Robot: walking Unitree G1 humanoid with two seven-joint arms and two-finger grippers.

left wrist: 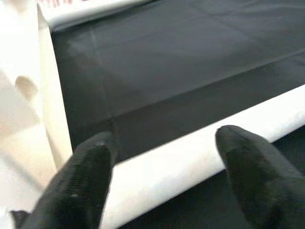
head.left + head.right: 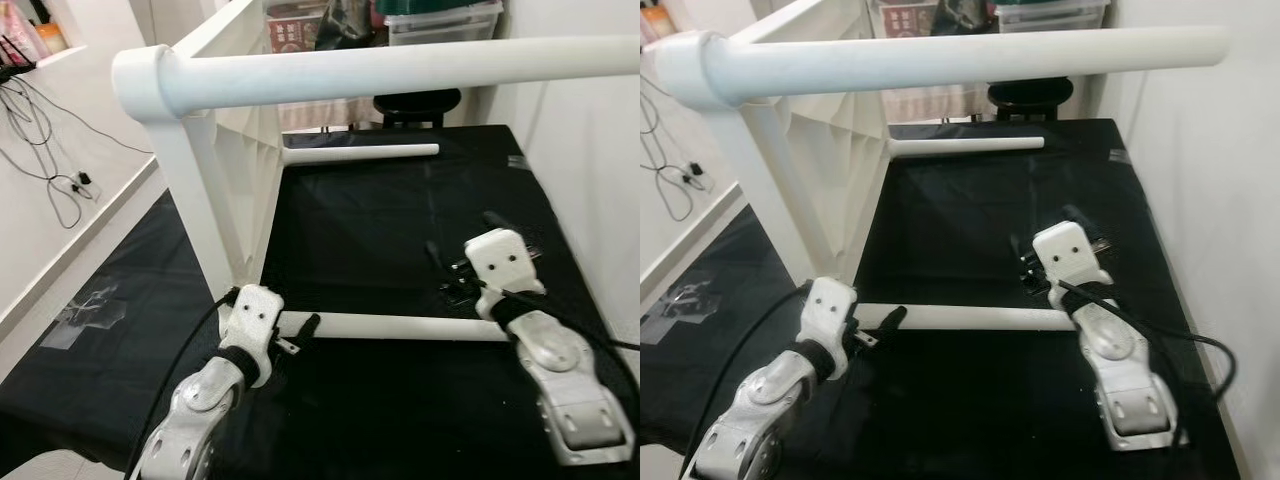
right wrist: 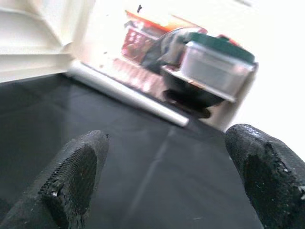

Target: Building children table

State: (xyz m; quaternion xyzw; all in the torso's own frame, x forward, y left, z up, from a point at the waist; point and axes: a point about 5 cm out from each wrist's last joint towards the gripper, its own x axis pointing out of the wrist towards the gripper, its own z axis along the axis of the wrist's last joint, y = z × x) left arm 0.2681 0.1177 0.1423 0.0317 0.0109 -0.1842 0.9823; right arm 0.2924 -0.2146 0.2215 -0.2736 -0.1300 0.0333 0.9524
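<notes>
The white children's table stands on its side, its top upright at the left. One leg juts out high across the view and a far leg sticks out low at the back. A near leg lies low over the black cloth. My left gripper is open at this leg's tabletop end, and in the left wrist view its fingers straddle the white tube. My right gripper hovers open just beyond the leg's other end, its pads wide apart with nothing between.
A black cloth covers the work surface. A white wall runs close on the right. At the back stand a black stool and plastic storage boxes. Loose cables hang at the far left.
</notes>
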